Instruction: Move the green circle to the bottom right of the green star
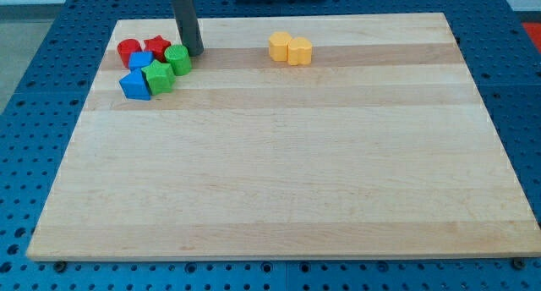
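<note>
The green circle sits near the view's top left of the wooden board. The green star lies just below and left of it, touching it. My tip rests on the board right next to the green circle's upper right side. Both greens are part of a tight cluster with a red circle, a red star, a blue block and a blue triangle-like block.
Two yellow blocks sit side by side, touching, near the board's top edge, right of my tip. Blue pegboard table surrounds the board.
</note>
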Motion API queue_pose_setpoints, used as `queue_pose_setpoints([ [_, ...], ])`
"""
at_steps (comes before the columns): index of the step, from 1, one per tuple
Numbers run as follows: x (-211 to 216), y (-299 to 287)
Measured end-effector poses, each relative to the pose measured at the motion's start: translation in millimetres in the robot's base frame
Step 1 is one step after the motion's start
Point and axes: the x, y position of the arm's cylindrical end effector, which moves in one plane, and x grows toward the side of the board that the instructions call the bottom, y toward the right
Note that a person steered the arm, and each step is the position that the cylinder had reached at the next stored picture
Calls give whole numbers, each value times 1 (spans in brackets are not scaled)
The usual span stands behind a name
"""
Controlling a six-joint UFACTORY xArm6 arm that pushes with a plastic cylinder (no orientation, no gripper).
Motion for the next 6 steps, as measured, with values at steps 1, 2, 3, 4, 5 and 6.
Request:
queue_pose_setpoints([
  [1,-24,-4],
  [2,-23,-11],
  [3,-22,-11],
  [4,-3,-14],
  [5,4,-14],
  [6,17,-14],
])
